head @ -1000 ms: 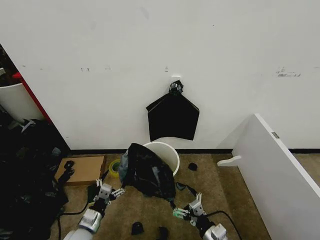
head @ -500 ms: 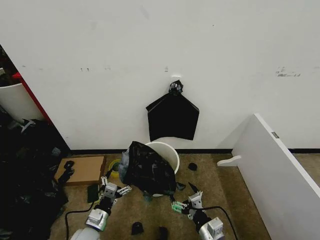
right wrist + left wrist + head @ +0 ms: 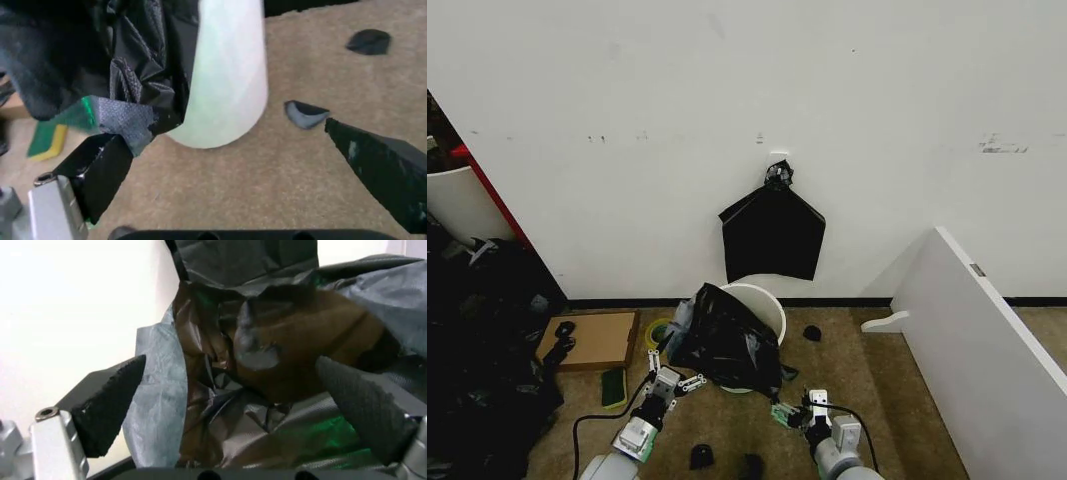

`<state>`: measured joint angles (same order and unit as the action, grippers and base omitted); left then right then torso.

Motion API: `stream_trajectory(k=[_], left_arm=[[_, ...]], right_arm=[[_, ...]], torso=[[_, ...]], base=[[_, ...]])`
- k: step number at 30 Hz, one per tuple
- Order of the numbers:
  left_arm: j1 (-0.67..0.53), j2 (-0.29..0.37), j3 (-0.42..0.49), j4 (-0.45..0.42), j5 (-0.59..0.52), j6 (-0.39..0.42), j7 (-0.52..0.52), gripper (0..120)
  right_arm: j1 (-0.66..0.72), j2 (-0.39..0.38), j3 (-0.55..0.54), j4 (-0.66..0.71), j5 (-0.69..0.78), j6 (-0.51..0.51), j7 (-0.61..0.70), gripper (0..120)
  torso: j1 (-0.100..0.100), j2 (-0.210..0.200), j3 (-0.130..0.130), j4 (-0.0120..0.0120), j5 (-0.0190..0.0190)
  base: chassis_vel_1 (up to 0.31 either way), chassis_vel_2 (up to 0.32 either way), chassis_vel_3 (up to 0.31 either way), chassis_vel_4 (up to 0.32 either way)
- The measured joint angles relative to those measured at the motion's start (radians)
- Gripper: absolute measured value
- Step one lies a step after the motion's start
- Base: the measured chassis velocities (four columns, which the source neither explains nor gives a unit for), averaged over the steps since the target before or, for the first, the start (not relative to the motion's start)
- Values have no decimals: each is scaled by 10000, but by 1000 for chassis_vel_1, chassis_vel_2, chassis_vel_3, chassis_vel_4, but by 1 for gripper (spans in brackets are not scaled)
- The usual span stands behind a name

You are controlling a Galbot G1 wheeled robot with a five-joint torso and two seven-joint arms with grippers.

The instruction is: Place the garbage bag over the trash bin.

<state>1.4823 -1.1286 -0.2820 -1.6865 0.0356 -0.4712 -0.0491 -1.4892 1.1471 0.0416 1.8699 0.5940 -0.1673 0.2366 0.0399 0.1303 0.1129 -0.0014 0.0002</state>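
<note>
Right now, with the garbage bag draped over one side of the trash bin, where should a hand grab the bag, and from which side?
Probably the loose crinkled edge of the garbage bag hanging down the near outer wall of the trash bin. Come from the robot's side, low, since the film bunches there in folds a hand can pinch, while the far rim is bare. The left hand and right hand are both open beside that edge.

— What's behind it all?
— A scuffed white wall with a black baseboard.
— And underfoot?
— Brown carpet, with a tilted white panel on the right.
</note>
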Motion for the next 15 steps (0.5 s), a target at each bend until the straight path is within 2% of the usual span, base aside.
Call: stream_trajectory(k=[3,6,7,10,12,15], left_arm=[[71,-3,-33,0,18,-59,-3,100],[112,-17,-42,-42,33,-93,-2,100],[112,-17,-42,-42,33,-93,-2,100],[140,-42,-44,-127,41,-111,81,100],[145,-75,-44,-158,31,-204,347,100],[144,-139,-39,-159,29,-337,692,100]], right_arm=[[-172,-257,25,-64,-611,395,-929,100],[-298,-418,108,-473,-1615,1508,-2137,100],[-298,-418,108,-473,-1615,1508,-2137,100],[-286,-449,338,-1234,-2912,3069,-3401,100],[-283,-456,438,-1504,-3427,3663,-3857,100],[-301,-457,474,-1612,-3746,3946,-3968,100]], torso=[[0,0,0,-1,0],[0,0,0,-1,0],[0,0,0,-1,0],[0,0,0,-1,1],[0,0,0,-1,2],[0,0,0,-1,1]], base=[[0,0,0,0],[0,0,0,0],[0,0,0,0],[0,0,0,0],[0,0,0,0],[0,0,0,0]])
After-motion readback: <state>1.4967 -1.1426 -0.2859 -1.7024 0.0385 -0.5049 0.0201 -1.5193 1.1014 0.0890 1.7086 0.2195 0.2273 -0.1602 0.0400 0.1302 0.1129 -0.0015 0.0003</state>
